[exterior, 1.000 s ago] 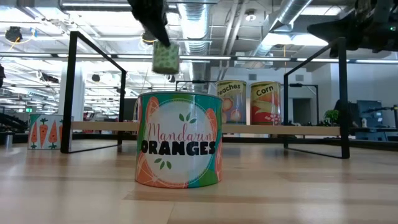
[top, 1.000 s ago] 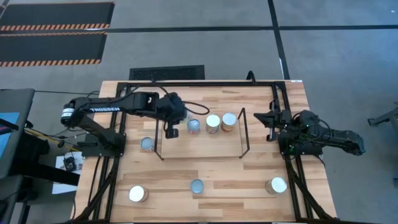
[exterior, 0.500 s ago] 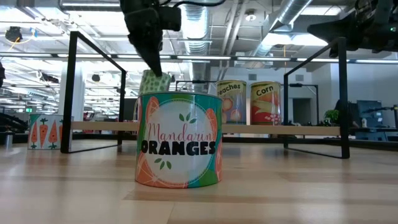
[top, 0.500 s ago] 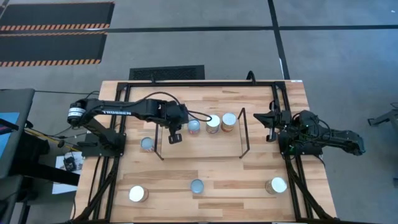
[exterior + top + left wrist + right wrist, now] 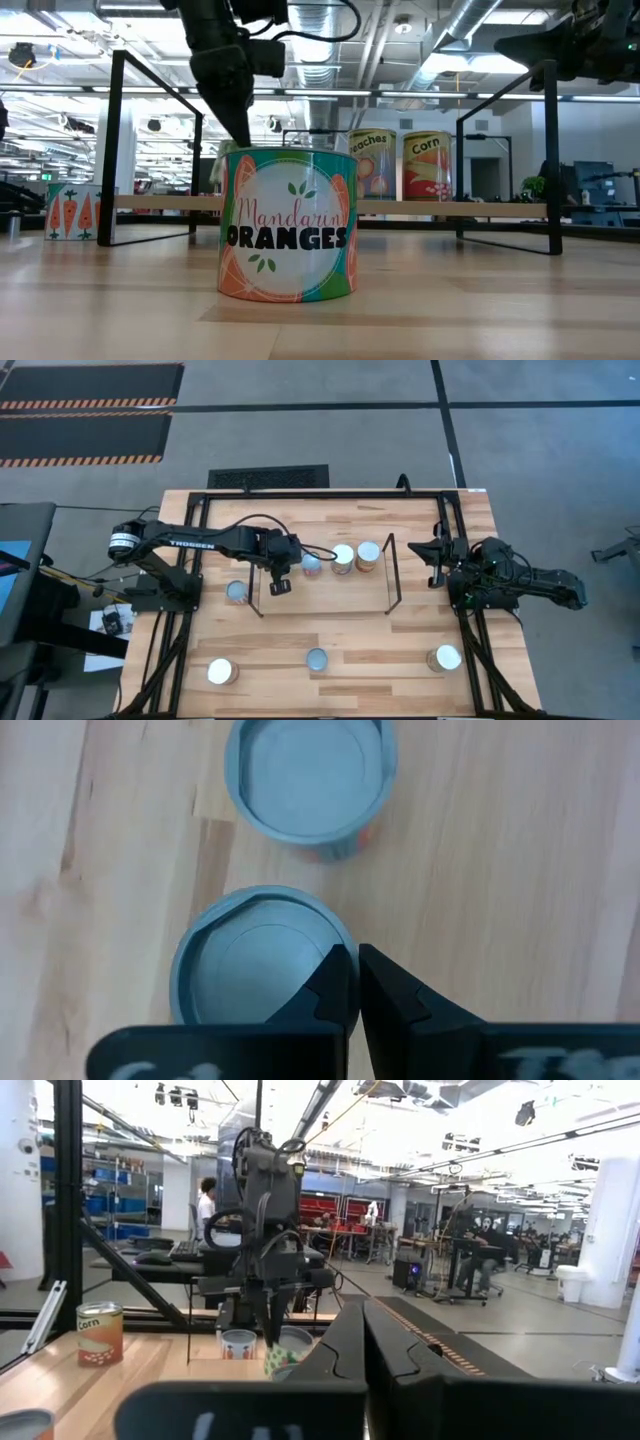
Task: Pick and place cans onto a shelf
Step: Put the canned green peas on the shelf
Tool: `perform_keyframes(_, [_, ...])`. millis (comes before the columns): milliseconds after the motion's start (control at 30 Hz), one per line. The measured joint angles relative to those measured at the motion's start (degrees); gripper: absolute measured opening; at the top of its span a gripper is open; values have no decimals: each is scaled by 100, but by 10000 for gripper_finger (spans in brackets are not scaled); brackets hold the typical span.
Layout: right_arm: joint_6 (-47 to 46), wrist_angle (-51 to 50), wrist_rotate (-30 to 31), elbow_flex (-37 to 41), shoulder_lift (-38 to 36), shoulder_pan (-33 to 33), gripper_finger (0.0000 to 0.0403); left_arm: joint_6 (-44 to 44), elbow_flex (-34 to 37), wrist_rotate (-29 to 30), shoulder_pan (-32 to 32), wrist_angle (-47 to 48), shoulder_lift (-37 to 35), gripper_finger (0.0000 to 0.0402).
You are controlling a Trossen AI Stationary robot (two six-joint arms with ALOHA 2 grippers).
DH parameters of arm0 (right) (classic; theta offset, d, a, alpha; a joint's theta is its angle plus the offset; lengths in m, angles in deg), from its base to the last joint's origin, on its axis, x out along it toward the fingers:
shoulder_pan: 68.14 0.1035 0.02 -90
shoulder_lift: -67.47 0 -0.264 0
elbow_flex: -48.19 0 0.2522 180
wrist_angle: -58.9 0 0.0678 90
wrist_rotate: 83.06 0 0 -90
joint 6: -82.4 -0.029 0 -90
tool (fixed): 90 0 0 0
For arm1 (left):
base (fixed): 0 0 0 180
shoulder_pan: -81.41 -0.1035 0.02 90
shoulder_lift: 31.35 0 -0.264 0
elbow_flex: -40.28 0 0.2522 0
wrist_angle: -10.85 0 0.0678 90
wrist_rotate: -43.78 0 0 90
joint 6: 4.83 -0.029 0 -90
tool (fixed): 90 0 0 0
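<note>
We see a pale, planked-wood worktop (image 5: pixel 350 635) edged by a black metal frame. On it stands the shelf (image 5: pixel 325 582), thin black wire uprights around a light wood surface.

The left gripper (image 5: pixel 280 586) reaches over the shelf's left end, its jaws shut on the rim of a green-patterned can; in the left wrist view its fingers (image 5: pixel 385 990) meet in a narrow seam on the rim of this silver-blue-topped can (image 5: pixel 255 970), with a second like can (image 5: pixel 308 778) standing apart from it. From above, three cans stand in a row on the shelf: a blue-topped can (image 5: pixel 312 564), partly hidden by the arm, then a whitish-topped can (image 5: pixel 343 558) and the corn can (image 5: pixel 368 556), close together.

The right gripper (image 5: pixel 435 563) waits at the worktop's right edge, jaws closed and empty.

Off the shelf stand a blue-topped can to its left (image 5: pixel 237 592) and three cans along the near edge: a front-left can (image 5: pixel 222 672), an oranges can (image 5: pixel 317 659) and a front-right can (image 5: pixel 445 657), well apart, with bare wood between them. In the low view the oranges can hides much of the shelf behind it.
</note>
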Motion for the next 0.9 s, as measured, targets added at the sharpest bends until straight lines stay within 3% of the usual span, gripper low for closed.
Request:
perform_keyframes(667, [4, -2, -7, 0, 2, -1, 5, -79, 94, -104, -17, -402, 146, 1])
perform_keyframes(900, [4, -3, -9, 0, 0, 0, 4, -83, 94, -84, -17, -337, 146, 37])
